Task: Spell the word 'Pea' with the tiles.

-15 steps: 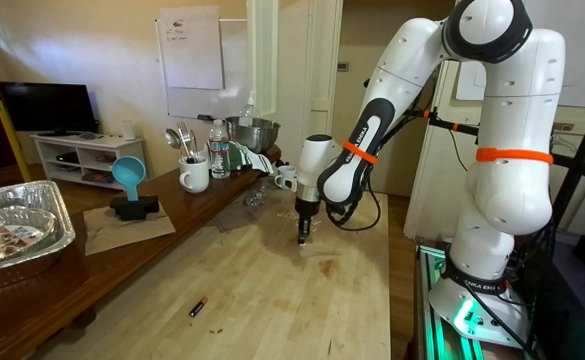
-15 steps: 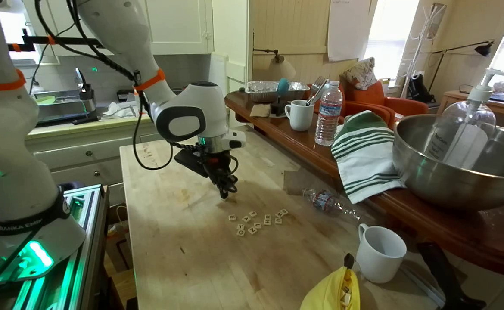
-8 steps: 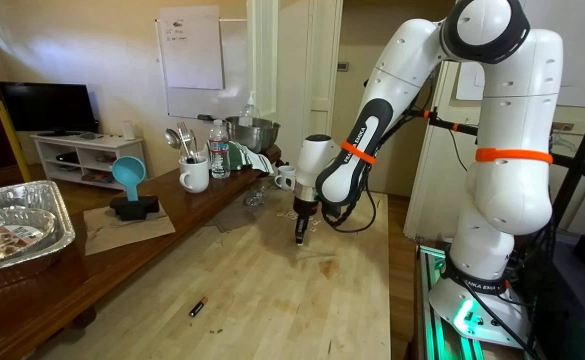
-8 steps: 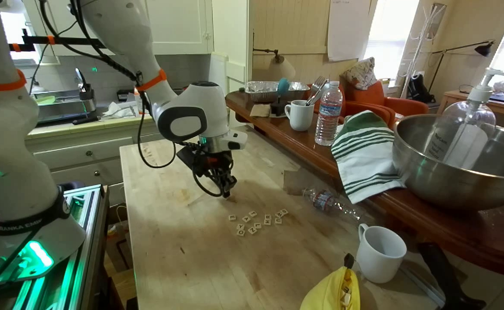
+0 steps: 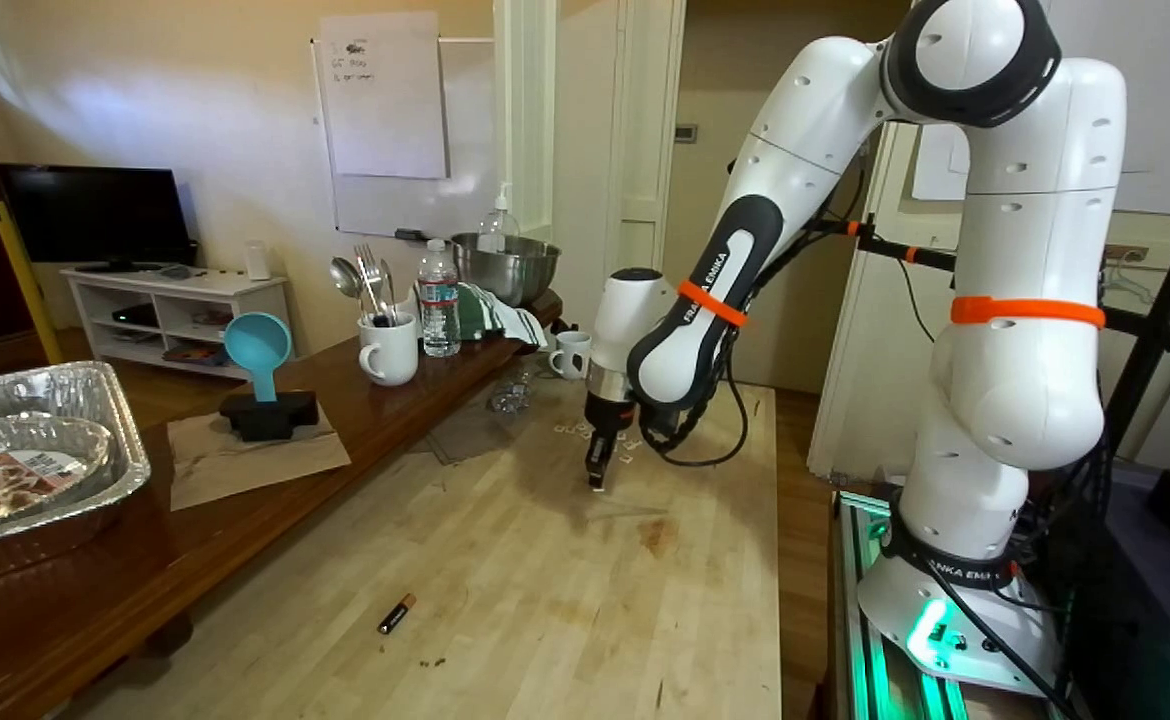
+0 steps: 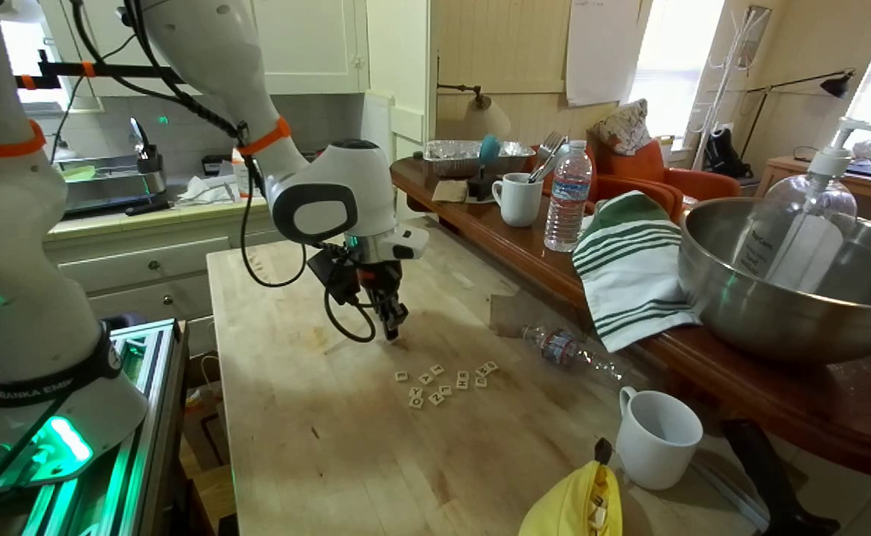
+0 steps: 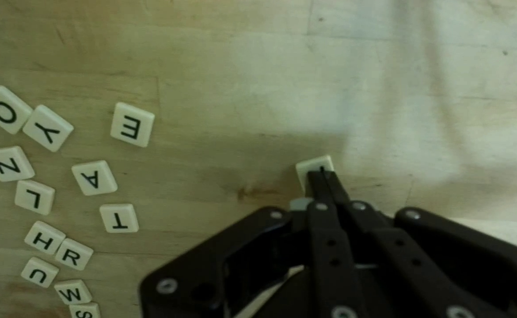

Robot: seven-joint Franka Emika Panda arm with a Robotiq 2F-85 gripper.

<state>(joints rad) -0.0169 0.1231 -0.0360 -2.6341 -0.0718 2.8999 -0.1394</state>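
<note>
Well apart from the pincer (image 7: 325, 176), a bowl (image 6: 770, 320) holds one bottle (image 6: 804, 227), a cup (image 5: 393, 352) holds a fork (image 5: 364, 262) and spoon (image 5: 345, 277), and a tray (image 5: 70, 388) holds one pan (image 5: 65, 430). On the desk (image 7: 241, 88) near the pincer lie twelve tiles (image 7: 94, 177), with one more tile (image 7: 313, 165) under its tips. Its two fingers (image 7: 317, 190) are squeezed together, touching that tile.

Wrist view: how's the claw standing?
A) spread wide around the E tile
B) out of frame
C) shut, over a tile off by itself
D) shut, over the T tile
C: the claw is shut over a lone tile, with the E tile and T tile well away.
</note>
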